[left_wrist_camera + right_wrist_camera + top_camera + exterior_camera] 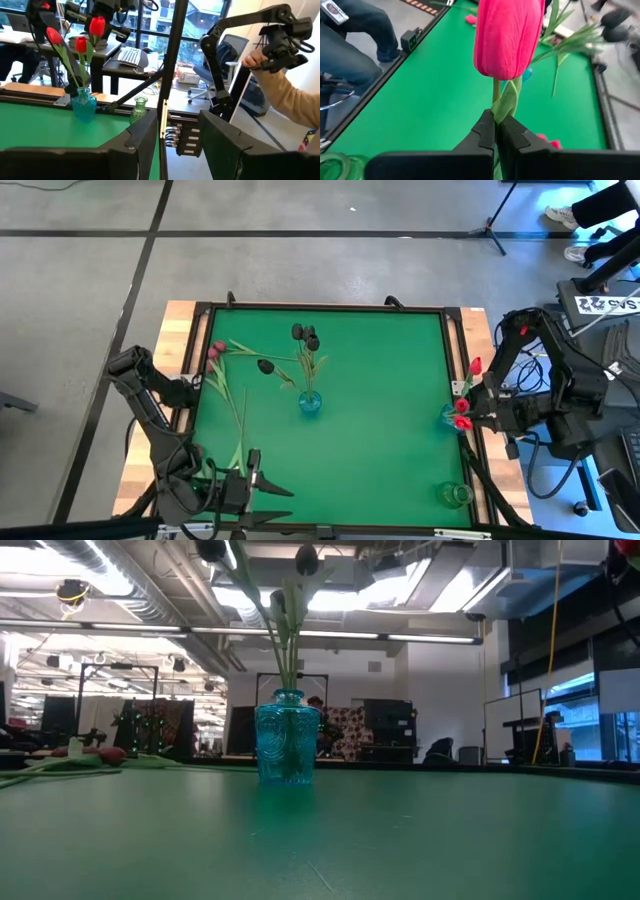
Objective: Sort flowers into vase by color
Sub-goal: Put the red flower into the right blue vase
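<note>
My right gripper (495,134) is shut on a red tulip (507,37) at the table's right edge, just above a blue vase (452,418) that holds two red tulips (67,42). Whether the held stem's lower end is in that vase, I cannot tell. In the middle, another blue vase (309,402) holds black tulips (306,335). Loose flowers (225,355) lie on the green mat at the far left. My left gripper (178,132) hovers over the near left corner, level, pointing toward the right edge. It is open, and I see nothing gripped. My right gripper pinches the red tulip's stem (496,97) between its two fingers, just below the head, with a leaf (509,102) caught beside it. The fingers lie across the stem and slant downward. The head stands clear beyond the fingertips, lifted off the table.
A small clear green vase (457,494) stands at the near right corner. A raised frame (455,330) borders the green mat. A person's sleeve (285,102) shows beyond the right edge, and a person's legs (350,35) stand beside the table.
</note>
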